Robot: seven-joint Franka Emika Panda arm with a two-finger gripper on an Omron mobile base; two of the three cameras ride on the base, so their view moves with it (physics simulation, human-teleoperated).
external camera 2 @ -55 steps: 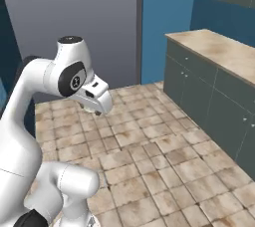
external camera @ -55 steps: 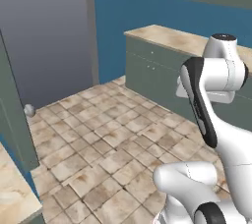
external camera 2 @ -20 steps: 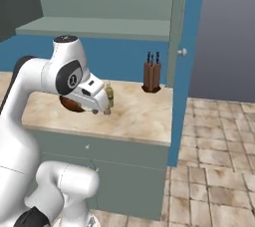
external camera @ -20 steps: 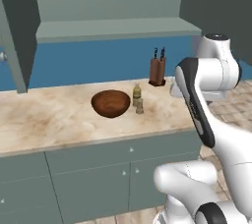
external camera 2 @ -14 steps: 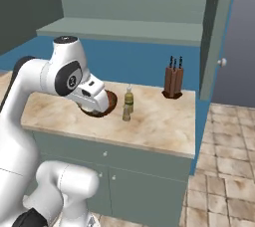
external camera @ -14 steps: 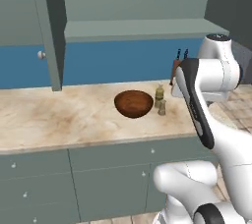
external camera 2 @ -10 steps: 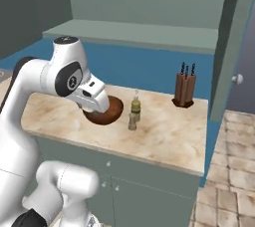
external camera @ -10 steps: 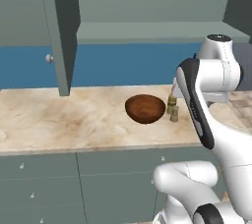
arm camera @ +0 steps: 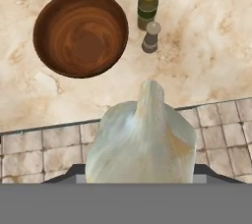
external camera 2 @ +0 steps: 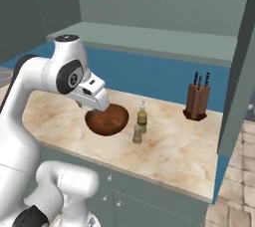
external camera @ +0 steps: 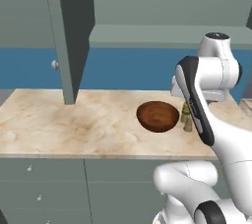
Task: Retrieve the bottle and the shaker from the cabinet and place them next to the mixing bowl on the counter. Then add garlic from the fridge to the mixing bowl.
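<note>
Garlic [arm camera: 141,139] sits pinched in the gripper, filling the lower middle of the hand view, its pointed tip aimed up the picture toward the counter [arm camera: 206,36]. In that view, going left to right, the mixing bowl [arm camera: 80,33] lies ahead and to the left of the garlic, then the bottle [arm camera: 148,2] with the shaker [arm camera: 151,37] just in front of it. The garlic hangs over the floor tiles [arm camera: 39,144], short of the counter edge, so the coming move looks like forward and left, until it is over the bowl's open mouth.
</note>
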